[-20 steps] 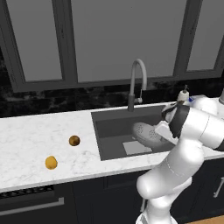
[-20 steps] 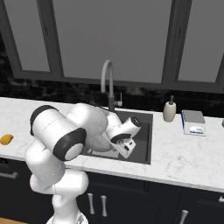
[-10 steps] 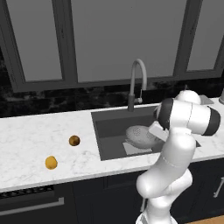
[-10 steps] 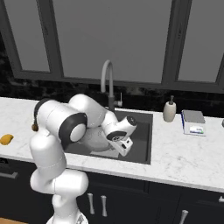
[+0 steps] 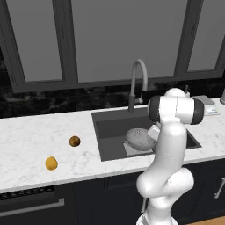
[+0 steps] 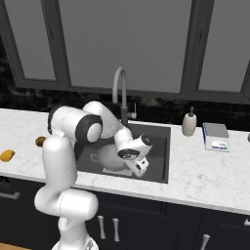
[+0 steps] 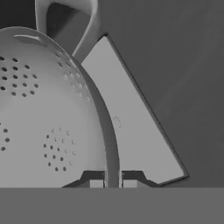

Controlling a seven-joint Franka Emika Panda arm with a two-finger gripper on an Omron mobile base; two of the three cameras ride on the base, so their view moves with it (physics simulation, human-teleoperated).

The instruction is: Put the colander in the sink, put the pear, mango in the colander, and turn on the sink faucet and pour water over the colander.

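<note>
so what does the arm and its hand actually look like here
A glossy white arm of rounded tubular links with dark grey bands at the joints. The hand is a white block, and its two small dark fingertips are squared off. No cables can be made out.

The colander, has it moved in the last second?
Yes. The colander has gone down and left, staying around the sink's middle.
</note>
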